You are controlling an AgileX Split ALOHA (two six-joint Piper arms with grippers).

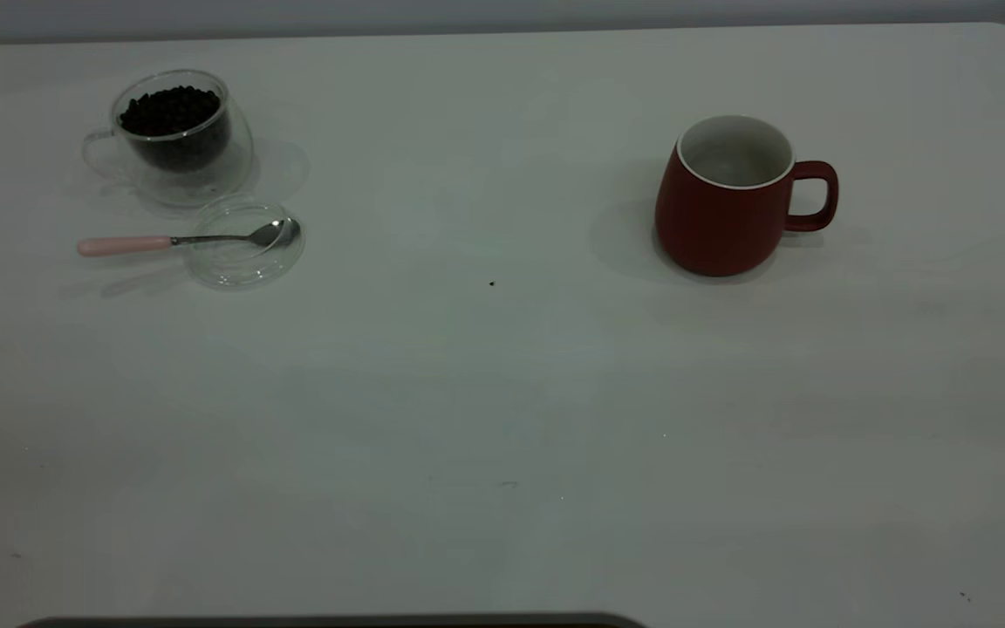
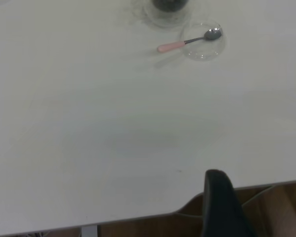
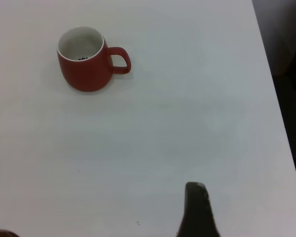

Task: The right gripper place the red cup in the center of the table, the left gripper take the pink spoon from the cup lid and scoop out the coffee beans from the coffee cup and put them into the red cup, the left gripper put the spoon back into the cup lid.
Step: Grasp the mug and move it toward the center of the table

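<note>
Red cup [image 1: 725,209] awaits its move to centre: the right pincer [image 3: 197,212], one finger showing at the table [image 1: 502,392] edge so its spread cannot be told, hangs well back; likewise the left pincer [image 2: 222,207], far from the pink spoon [image 1: 180,241], bowl resting in the cup lid [image 1: 245,262] beside the coffee cup [image 1: 175,139].

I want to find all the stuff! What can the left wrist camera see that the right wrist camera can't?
Only the left wrist view shows the pink spoon lying on the cup lid, with the coffee cup beside it. Only the right wrist view shows the red cup. Both show the table and a black finger tip of their own gripper.
</note>
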